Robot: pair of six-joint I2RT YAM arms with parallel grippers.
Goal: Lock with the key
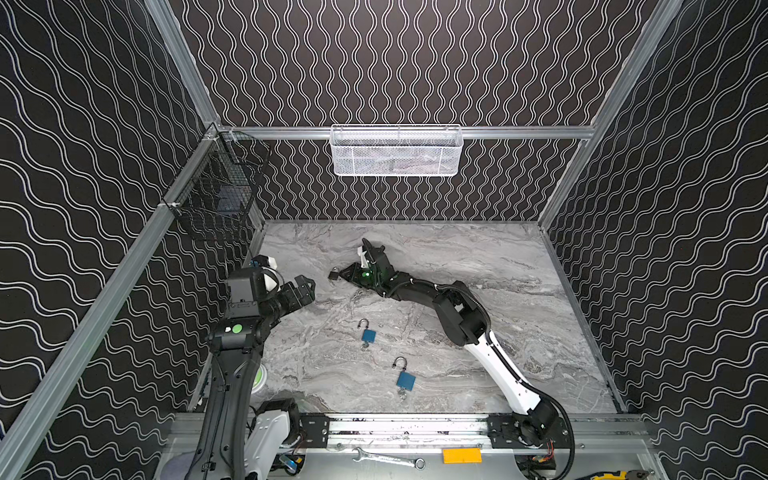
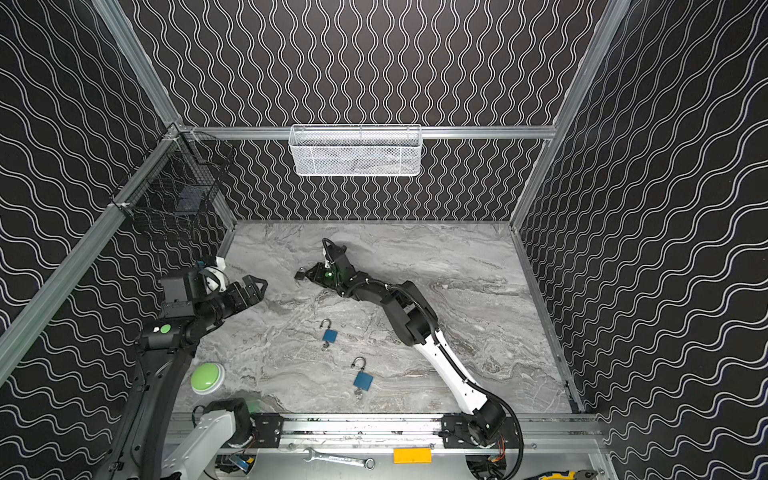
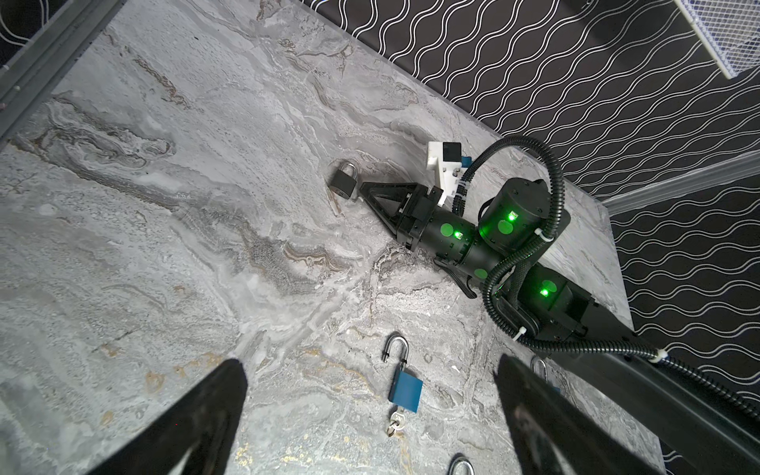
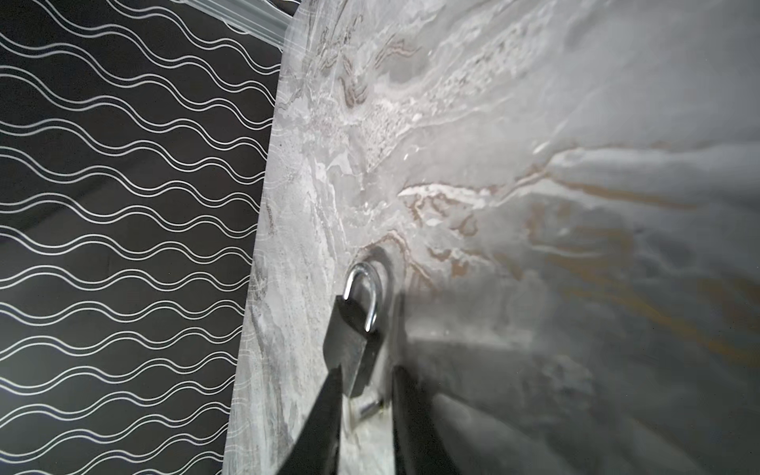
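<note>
Closest to my overhead view, the left arm (image 1: 232, 374) rises at the front. Its left gripper (image 1: 306, 286) hangs over the table (image 1: 498, 257) with fingers spread wide and nothing between them.

Opposite it, the right gripper (image 4: 366, 395) lies low, pointing at the black padlock (image 4: 349, 341), which rests on the table towards the back left. From the right wrist I see those fingers a little apart, straddling the padlock's base. Between them is a small bright stub that I take for the key (image 4: 369, 405). It is blurred, and I see no clamp on it. This padlock's shackle looks pushed home, so I judge it finished.

A blue padlock (image 1: 368, 335) and a second blue padlock (image 1: 405, 380) lie flat with shackles open. I expect the first is next. It lies forward of both grippers, between the two arms. Its long axis runs roughly front to back, shackle towards the back wall (image 1: 395, 199) and silver key (image 3: 396, 420) towards the front rail (image 1: 407, 428).

Both grippers are about equally near. The left one faces it, so that arm could steady the body. The right must back off the black padlock and come round to the key end.
</note>
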